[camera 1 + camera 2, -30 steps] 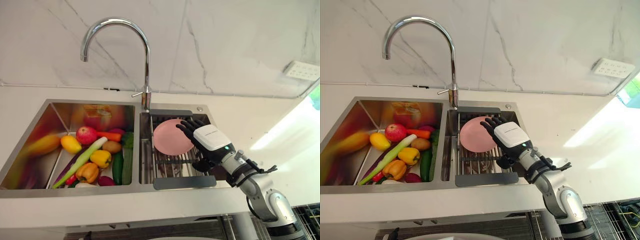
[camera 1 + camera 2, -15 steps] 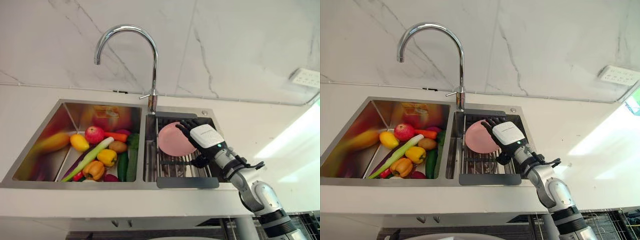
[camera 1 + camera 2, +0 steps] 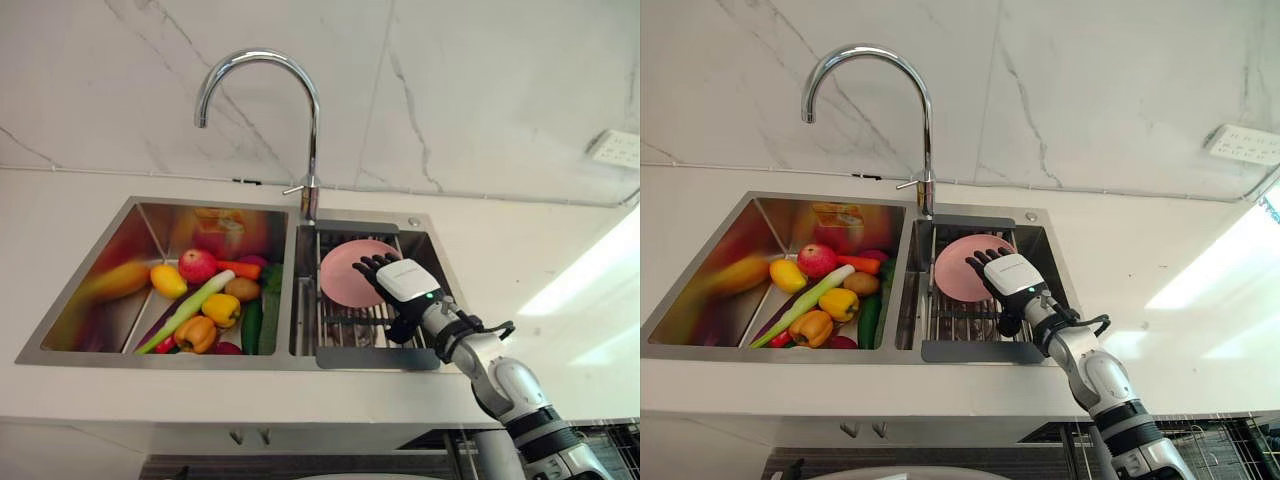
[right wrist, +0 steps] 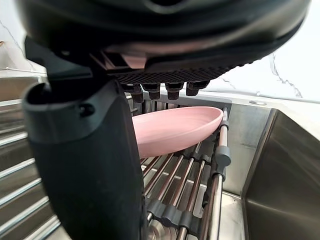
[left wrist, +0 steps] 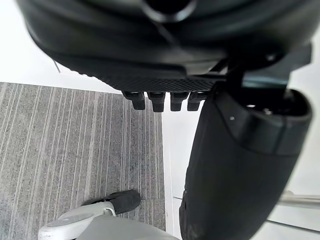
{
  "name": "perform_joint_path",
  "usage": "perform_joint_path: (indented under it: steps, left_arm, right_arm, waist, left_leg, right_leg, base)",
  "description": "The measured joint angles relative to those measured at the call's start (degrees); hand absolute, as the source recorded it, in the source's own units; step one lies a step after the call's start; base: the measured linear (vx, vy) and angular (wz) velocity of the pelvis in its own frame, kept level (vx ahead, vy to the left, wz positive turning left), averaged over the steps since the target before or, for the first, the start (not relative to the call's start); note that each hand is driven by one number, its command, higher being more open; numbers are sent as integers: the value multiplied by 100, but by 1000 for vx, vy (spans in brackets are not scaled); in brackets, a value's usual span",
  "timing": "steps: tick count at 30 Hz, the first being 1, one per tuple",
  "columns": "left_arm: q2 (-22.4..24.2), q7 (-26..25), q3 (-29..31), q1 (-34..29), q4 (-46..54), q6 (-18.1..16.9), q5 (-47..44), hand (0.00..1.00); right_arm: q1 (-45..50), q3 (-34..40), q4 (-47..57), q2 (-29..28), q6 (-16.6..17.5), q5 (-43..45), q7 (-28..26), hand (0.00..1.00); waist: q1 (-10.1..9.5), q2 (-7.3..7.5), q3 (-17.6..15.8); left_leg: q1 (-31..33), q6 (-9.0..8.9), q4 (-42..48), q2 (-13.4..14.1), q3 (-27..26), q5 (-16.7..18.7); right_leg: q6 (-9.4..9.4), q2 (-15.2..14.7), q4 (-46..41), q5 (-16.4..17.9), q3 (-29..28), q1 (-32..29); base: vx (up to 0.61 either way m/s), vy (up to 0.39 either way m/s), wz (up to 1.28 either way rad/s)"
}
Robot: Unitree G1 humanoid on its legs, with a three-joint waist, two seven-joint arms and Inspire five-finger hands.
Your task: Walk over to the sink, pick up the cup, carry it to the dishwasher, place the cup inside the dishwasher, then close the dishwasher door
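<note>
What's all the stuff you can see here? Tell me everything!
Sink: one, steel, two basins.
Tap: one, silver, behind the basins.
Rack: one, grey, right basin.
Plate: one, pink, on the rack.
Apple: one, red, left basin.
Yellow pepper: one, left basin.
Orange pepper: one, left basin.
Leek: one, green, left basin.
Carrot: one, orange, left basin.
Socket: one, white, wall.
Right hand: one, dark, open, by the plate.
Left hand: one, dark, open.

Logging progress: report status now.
Right hand open at pink plate. Plate tilted in sink rack, not yet gripped. Left hand open, idle. Nothing in the way.
</note>
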State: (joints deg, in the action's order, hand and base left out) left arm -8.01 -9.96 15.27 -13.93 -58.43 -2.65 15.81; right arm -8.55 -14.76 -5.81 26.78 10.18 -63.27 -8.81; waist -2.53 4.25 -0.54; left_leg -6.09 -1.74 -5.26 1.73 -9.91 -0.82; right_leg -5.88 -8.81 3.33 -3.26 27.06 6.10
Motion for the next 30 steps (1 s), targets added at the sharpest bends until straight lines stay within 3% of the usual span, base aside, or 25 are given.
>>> perform_joint_path:
  steps: [11, 12, 18, 23, 25, 30]
  left_arm:
    - [-1, 5, -9, 3, 17, 9, -3, 100]
    - [0, 6, -9, 4, 20, 9, -3, 100]
    - [-8, 24, -9, -17, 55, 54, -10, 100]
    - [-8, 42, -16, 5, 79, 87, -15, 100]
    - [-11, 41, -15, 7, 79, 90, -14, 100]
    - [-38, 32, -121, 29, 97, 94, -13, 100]
  right_arm:
    - [-374, -108, -396, -11, -78, -163, 150, 100]
    - [-401, -113, -425, -11, -89, -164, 152, 0]
    - [-525, -162, -642, 16, -126, -166, 160, 0]
    - [-659, -233, -839, -6, -190, -358, 467, 0]
    - [-660, -313, -866, -5, -201, -471, 665, 0]
    - [-660, -486, -1280, -51, -352, -907, 1859, 0]
  waist:
    - [-16, -7, -33]
    - [-16, -8, -39]
    - [-18, -4, -89]
    - [-21, -11, -113]
    - [-19, -8, -143]
    - [-20, -21, -196]
  left_leg:
    - [33, -15, 0, -3, 71, -21]
    - [37, -15, 0, -3, 76, -25]
    - [50, -20, -2, -1, 115, -46]
    - [53, -30, -3, 0, 122, -62]
    - [50, -39, -4, 0, 122, -69]
    - [90, -79, -7, 4, 91, -97]
  right_leg:
    - [-2, 0, 18, -2, 75, 7]
    - [-2, 0, 18, -2, 83, 8]
    - [-1, 1, 19, -2, 126, 17]
    - [1, 1, 19, -4, 139, 21]
    - [4, 1, 19, -10, 141, 24]
    - [-26, 5, 98, -52, 195, 22]
  base:
    - [-7, -5, 2]
    - [-37, -14, 6]
    - [-18, -6, 3]
    - [-14, -2, 1]
    - [-43, -4, 0]
    - [-66, -1, -2]
